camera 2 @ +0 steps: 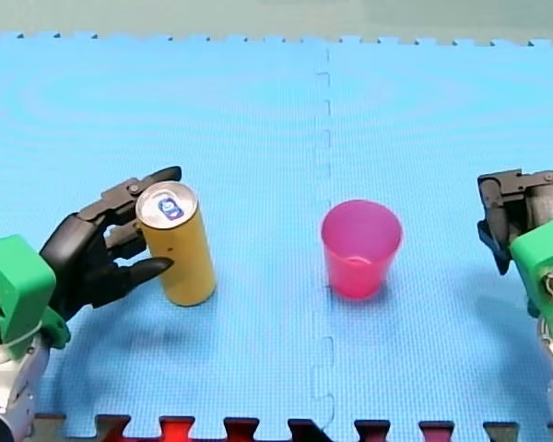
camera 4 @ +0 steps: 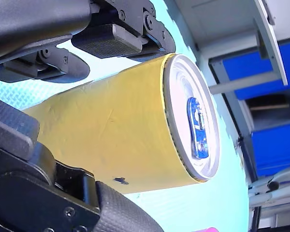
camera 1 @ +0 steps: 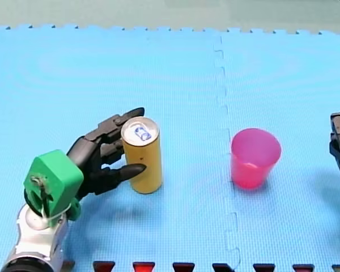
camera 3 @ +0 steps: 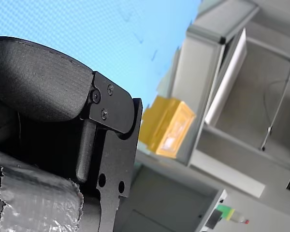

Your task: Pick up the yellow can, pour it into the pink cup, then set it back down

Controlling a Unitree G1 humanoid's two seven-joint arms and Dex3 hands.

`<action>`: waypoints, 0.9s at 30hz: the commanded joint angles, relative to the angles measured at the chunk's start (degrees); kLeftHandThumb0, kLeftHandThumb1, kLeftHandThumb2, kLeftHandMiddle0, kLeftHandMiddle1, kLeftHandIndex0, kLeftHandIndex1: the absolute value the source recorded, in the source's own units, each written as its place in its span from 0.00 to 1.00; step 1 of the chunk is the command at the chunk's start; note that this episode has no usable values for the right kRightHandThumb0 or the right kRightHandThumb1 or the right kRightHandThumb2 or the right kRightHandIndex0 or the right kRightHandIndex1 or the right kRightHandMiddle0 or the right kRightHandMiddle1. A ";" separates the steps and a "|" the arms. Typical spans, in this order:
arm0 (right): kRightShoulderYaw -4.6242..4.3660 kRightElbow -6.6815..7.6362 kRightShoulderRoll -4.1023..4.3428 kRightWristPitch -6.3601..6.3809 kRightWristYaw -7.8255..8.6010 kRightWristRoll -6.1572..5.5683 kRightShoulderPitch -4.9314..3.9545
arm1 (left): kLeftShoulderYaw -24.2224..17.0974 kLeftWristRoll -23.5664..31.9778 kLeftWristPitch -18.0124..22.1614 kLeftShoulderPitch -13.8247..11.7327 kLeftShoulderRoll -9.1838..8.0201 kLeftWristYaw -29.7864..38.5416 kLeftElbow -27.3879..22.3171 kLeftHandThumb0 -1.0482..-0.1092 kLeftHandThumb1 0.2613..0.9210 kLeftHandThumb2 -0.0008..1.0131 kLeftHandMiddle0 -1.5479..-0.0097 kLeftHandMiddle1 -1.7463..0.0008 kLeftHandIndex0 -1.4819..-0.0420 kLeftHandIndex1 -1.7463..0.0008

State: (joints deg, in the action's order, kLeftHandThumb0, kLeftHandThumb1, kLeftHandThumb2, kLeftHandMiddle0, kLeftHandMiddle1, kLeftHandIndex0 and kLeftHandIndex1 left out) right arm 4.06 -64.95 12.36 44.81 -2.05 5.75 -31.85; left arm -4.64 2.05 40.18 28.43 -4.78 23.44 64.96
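Since I must lift before I pour, my left hand [camera 1: 102,161]: open round the tall yellow metal can [camera 1: 144,161] from its side.
Can: upright on the blue foam mat [camera 1: 175,79], toward its front left corner, touching my hand.
Round pink plastic cup [camera 1: 255,158]: open side up, well apart, toward the mat's right edge, ready for pouring.
My right hand [camera 2: 516,216]: curled, holding nothing, at the mat's right edge.

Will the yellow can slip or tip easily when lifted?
The yellow can looks metal, so probably stiff. Its smooth wall may slip in the left hand once it closes. Tall and narrow, it could tip when set down. The right hand is beyond the pink cup.
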 commanded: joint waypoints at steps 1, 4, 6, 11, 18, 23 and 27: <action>0.22 0.02 0.47 0.31 0.24 -0.28 0.12 | 0.16 -0.23 -0.22 0.39 0.03 -0.35 0.14 0.00 0.78 0.00 0.70 1.00 0.75 1.00; 0.24 0.12 0.51 0.39 0.36 -0.28 0.23 | 0.37 -0.41 -0.25 0.42 0.16 -0.51 0.13 0.00 0.78 0.00 0.70 1.00 0.75 1.00; 0.22 0.17 0.49 0.49 0.35 -0.25 0.30 | 0.56 -0.61 -0.28 0.41 0.27 -0.52 0.08 0.00 0.79 0.00 0.70 1.00 0.75 1.00; 0.22 0.44 0.42 0.76 0.43 -0.26 0.66 | 1.06 -1.11 0.05 0.47 0.30 -0.01 0.27 0.00 0.79 0.00 0.70 1.00 0.75 1.00; 0.31 0.55 0.46 1.23 0.67 -0.37 1.10 | 1.34 -1.25 -0.02 1.11 0.29 0.44 0.74 0.02 0.76 0.00 0.71 1.00 0.76 1.00; 0.37 0.58 0.56 1.42 0.90 -0.44 1.21 | 1.72 -1.56 -0.19 1.40 0.35 0.55 0.80 0.03 0.76 0.00 0.72 1.00 0.77 1.00; 0.35 0.61 0.57 1.54 0.85 -0.37 1.32 | 2.16 -1.77 -0.60 1.43 0.42 1.44 0.49 0.10 0.69 0.00 0.73 1.00 0.78 1.00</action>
State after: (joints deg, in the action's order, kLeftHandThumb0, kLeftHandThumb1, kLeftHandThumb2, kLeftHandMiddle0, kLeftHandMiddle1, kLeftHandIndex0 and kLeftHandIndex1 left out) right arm 4.31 -64.51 12.58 46.01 -1.17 5.49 -30.61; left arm -2.67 0.30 39.96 29.59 -4.26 24.53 65.56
